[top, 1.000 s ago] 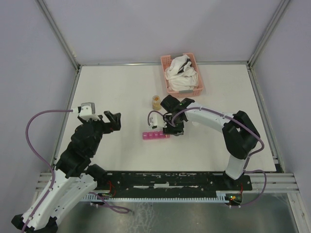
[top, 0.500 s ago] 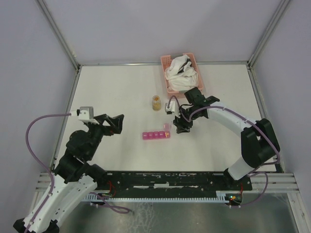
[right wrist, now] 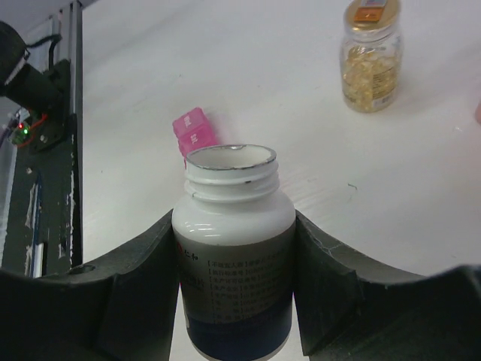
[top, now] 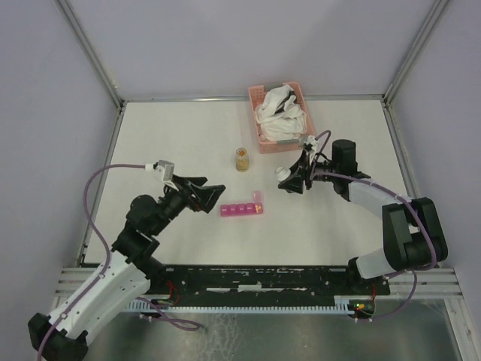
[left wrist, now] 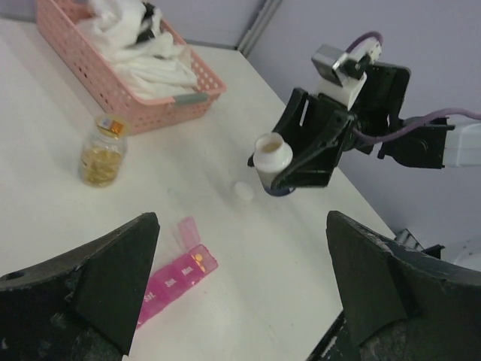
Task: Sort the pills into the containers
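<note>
The containers are a magenta pill-box strip [top: 239,209] lying mid-table, also in the left wrist view [left wrist: 167,283]. Its right end lid [left wrist: 186,228] stands open, and yellow pills [left wrist: 198,259] lie in that compartment. My right gripper [top: 294,179] is shut on an uncapped white bottle [right wrist: 233,248], held upright a short way right of the strip [right wrist: 195,129]. The bottle [left wrist: 272,154] hangs well above the table. A small white cap [left wrist: 243,191] lies beside it. My left gripper [top: 213,196] stands wide open with nothing in it, just left of the strip.
An amber bottle of capsules [top: 242,159] stands behind the strip. A pink lattice basket [top: 266,138] holding white cloths sits at the back edge. Metal frame posts and purple walls border the table.
My right arm has risen, carrying the white bottle and tipping it upright. My left arm has swung right, toward the strip's left end.
</note>
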